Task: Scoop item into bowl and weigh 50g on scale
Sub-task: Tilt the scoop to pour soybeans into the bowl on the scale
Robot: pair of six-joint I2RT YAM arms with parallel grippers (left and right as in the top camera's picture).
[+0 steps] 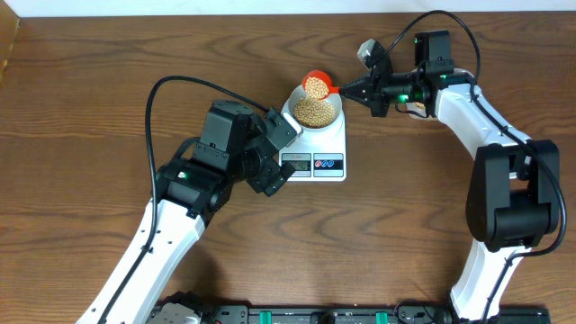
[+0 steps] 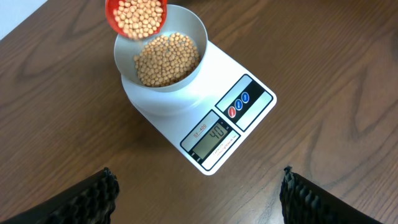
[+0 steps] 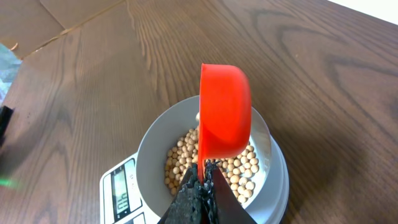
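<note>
The white scale stands mid-table with the white bowl on it. The bowl holds many tan beans. My right gripper is shut on the handle of a red scoop, tilted on its side over the bowl's far rim with beans in it. My left gripper is open and empty, above the table just left of the scale's display, which reads about 40.
The bare brown wooden table surrounds the scale. The left arm reaches in from the front left, the right arm from the right. A black rail runs along the front edge.
</note>
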